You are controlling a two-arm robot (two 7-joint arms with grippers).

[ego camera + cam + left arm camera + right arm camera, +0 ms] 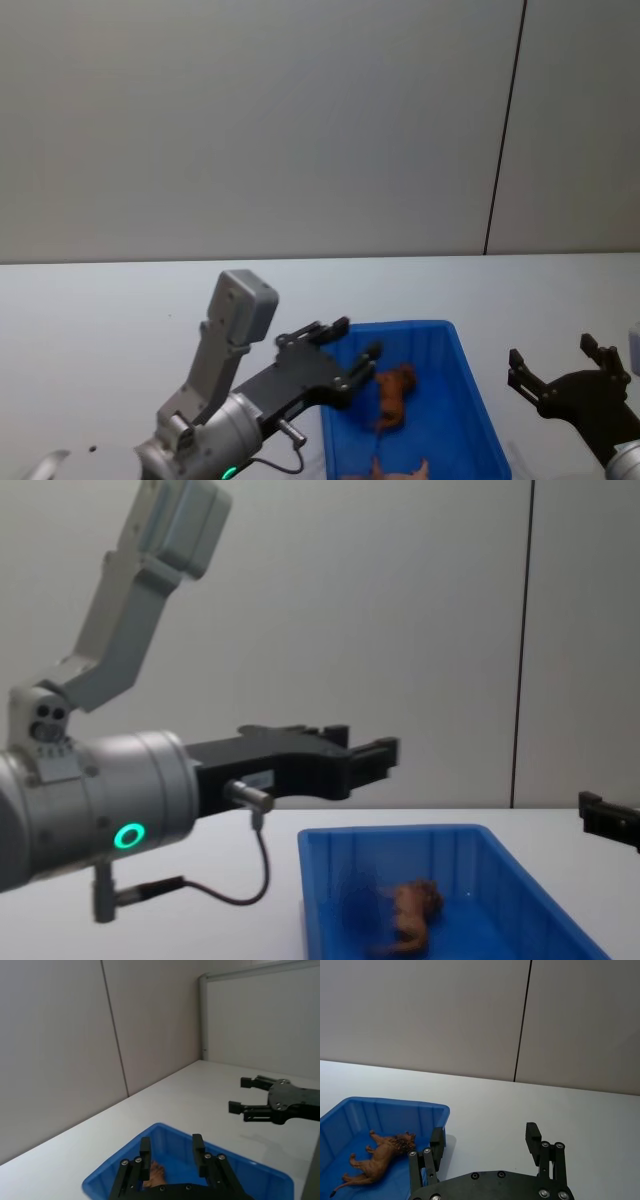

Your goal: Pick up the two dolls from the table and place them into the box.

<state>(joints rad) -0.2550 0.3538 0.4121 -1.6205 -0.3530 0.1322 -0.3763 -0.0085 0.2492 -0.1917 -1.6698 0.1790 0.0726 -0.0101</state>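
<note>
The brown lion-like doll point(394, 396) lies on its side inside the blue box point(455, 352), also seen from the right wrist point(379, 1157) and the chest point(414, 912). A pale pink figure point(400, 468) shows at the box's near end, cut off by the view's edge. My left gripper point(358, 337) hovers open and empty over the box's left rim, above the box floor point(171, 1155). My right gripper point(552, 350) hangs open and empty over the table point(100, 330), to the right of the box point(485, 1140).
The white table stretches wide on both sides of the box and behind it. A plain grey wall with a dark vertical seam point(505, 130) stands behind the table. The left arm's grey wrist body point(100, 800) looms large in the chest view.
</note>
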